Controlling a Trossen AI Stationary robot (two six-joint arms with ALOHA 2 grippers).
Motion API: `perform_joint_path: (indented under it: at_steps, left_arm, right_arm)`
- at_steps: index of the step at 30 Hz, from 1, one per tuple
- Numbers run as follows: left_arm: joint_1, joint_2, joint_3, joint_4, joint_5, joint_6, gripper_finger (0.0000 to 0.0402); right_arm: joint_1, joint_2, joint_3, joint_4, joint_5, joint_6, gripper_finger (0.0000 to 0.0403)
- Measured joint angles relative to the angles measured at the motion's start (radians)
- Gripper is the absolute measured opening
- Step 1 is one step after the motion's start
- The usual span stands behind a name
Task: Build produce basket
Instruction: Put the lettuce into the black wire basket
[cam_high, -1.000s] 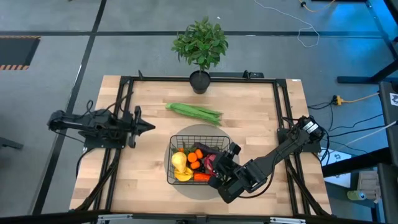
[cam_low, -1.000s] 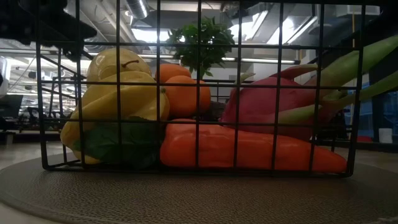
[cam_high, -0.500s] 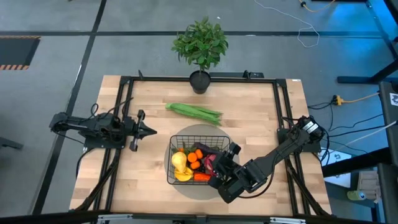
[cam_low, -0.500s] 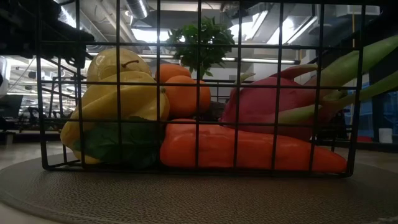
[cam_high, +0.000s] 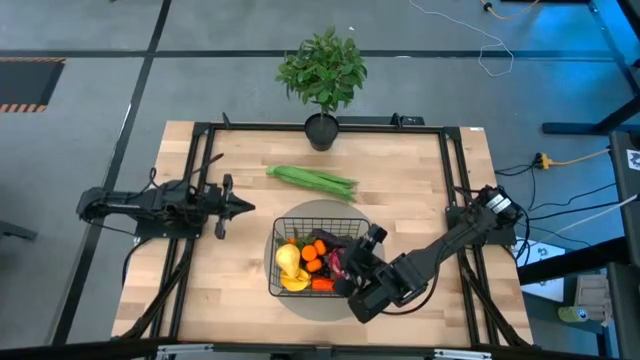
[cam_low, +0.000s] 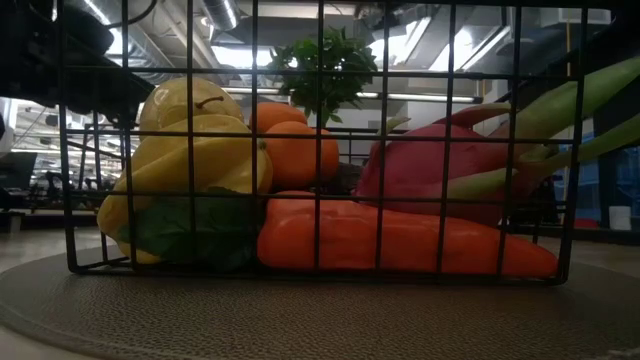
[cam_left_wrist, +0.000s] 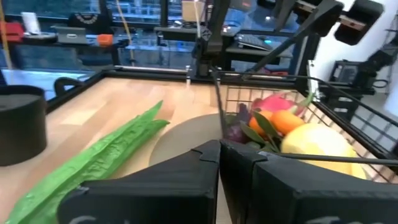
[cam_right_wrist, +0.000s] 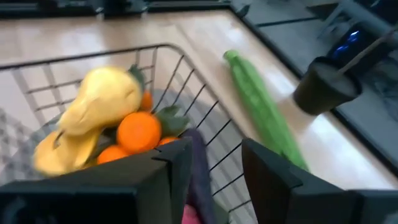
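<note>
The black wire basket (cam_high: 345, 224) stands on a round grey mat (cam_high: 320, 208) at the table's middle front. It holds yellow fruit (cam_high: 288, 262), orange tomatoes (cam_high: 313, 250), a red piece (cam_high: 322, 284) and a pink dragon fruit (cam_low: 430, 170). Long green beans (cam_high: 312, 180) lie flat on the table beyond the basket. My right gripper (cam_high: 370, 243) hangs open over the basket's right side, slanting down; a purple piece (cam_right_wrist: 199, 165) shows between its fingers, close to one of them. My left gripper (cam_high: 247, 207) is shut and level at the table's left, pointing toward the basket with nothing in it. My right gripper has the purple piece (cam_right_wrist: 198, 149) standing beside one finger (cam_right_wrist: 177, 165), with a gap toward the other finger. I cannot tell whether that finger touches it.
A potted plant (cam_high: 321, 130) stands at the table's far edge, behind the beans. A black frame (cam_high: 200, 150) runs along the table's left, far and right sides. Bare wood lies between my left gripper and the basket.
My left gripper has sunk a little at the table's left, staying shut and level. My right gripper has kept its place over the basket. The produce and the beans lie as before.
</note>
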Motion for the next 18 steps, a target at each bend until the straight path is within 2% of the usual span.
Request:
perform_joint_path:
  at_steps: [4, 10, 18]
  left_arm:
    - [0.030, 0.000, 0.000, 0.000, -0.003, -0.023, 0.0003]
    - [0.039, 0.000, 0.000, 0.000, -0.003, -0.021, 0.0001]
    - [0.039, 0.000, 0.000, -0.001, -0.003, -0.021, 0.0016]
  right_arm:
    - [-0.034, 0.000, 0.000, 0.000, 0.028, -0.028, 0.0136]
    - [-0.130, 0.001, 0.005, 0.000, 0.007, -0.155, 0.0136]
    - [-0.270, 0.002, 0.137, 0.006, 0.022, -0.320, 0.0136]
